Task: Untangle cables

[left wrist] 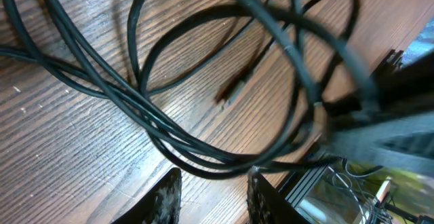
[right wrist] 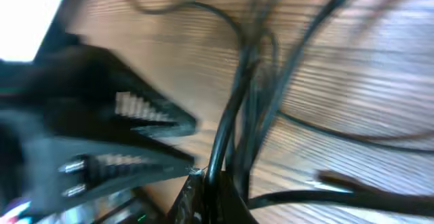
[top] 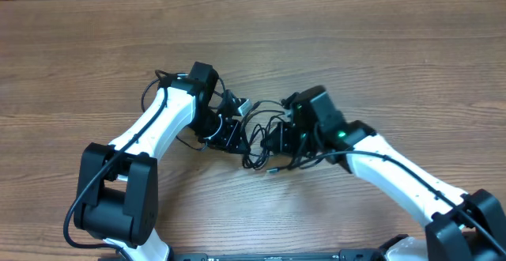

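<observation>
cables (top: 265,138): one tangled black clump mid-table, wedged between the two grippers. Thin round cords with a smooth matte jacket, in overlapping loops, several strands running side by side as a bundle. Loose loops spill toward the near edge, and one ends in a small silver-tipped plug (top: 273,168).

table (top: 379,47): light brown wood laminate, with the grain running left-right in the overhead view.

left gripper (left wrist: 213,197): on the left side of the clump. Jaws partly apart, bare wood showing between the black, rough-textured fingers (left wrist: 166,195). Nothing is gripped. The bundle crosses just past the tips, and wide loops hang raised above the wood beyond.

right gripper (right wrist: 203,200): on the right side of the clump. The wrist view is blurred, but the jaws are closed and the strands converge straight down into the tips, so it looks pinched on the cables. More cords fan out over the wood to the right.
</observation>
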You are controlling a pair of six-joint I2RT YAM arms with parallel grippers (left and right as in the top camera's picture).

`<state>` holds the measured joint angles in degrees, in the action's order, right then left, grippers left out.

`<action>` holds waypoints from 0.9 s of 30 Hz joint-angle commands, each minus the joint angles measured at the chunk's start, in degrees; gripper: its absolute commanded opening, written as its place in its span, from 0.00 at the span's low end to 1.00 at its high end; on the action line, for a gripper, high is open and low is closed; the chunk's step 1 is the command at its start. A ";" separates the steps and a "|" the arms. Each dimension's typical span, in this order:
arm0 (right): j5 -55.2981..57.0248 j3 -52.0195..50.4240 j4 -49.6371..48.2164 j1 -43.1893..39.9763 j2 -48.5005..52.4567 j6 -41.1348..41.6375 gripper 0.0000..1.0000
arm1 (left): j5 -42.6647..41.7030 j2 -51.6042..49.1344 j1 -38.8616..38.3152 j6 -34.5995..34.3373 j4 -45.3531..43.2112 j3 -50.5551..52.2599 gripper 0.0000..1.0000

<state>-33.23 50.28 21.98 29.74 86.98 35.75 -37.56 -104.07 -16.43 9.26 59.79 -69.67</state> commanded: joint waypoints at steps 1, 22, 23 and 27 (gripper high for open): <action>-15.30 0.39 -1.75 -4.83 -1.09 -4.81 0.04 | -2.34 -0.50 -0.26 1.49 -0.24 0.20 0.33; -18.38 0.39 -1.07 -5.81 -1.03 -8.20 0.04 | -7.67 -1.20 -0.28 3.39 -4.83 0.20 0.43; -18.62 0.39 -1.09 -5.81 -1.03 -8.22 0.04 | -6.54 -1.57 -0.28 3.06 -5.05 0.20 0.44; -21.29 0.39 -1.77 -5.81 -1.03 -8.92 0.04 | -2.73 -3.72 -0.44 0.17 -6.08 0.20 0.45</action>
<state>-50.85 50.28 21.02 23.99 86.98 28.42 -43.70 -105.16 -16.43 11.97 54.48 -69.67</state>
